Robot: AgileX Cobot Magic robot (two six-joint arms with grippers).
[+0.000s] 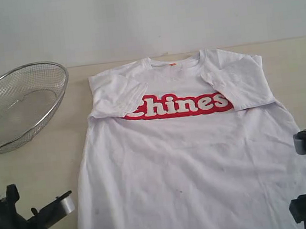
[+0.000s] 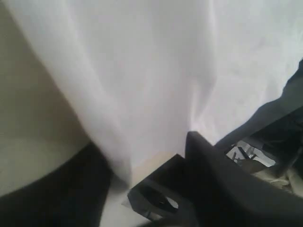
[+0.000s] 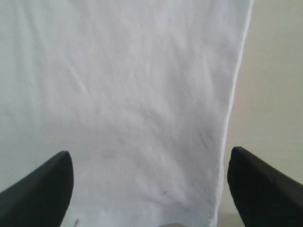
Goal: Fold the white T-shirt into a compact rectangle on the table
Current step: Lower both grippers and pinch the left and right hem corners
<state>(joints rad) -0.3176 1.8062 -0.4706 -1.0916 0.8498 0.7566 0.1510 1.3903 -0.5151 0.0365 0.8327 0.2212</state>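
Right wrist view has the right gripper (image 3: 149,158) spread wide, one finger over the white T-shirt (image 3: 118,94) and the other beyond its side edge, above the bare surface (image 3: 279,94). The cloth lies flat directly beneath and ahead of it. Left wrist view is blurred: the left gripper (image 2: 147,172) sits at the shirt's lower edge with fabric right against it, but I cannot tell whether it pinches cloth as it stands about half open, closing. With both sleeves (image 1: 120,96) already turned in over the chest, the step in hand looks like taking the bottom corners to fold upward. Each gripper should bite both layers near its corner, then lift evenly and level so the fold lands square.
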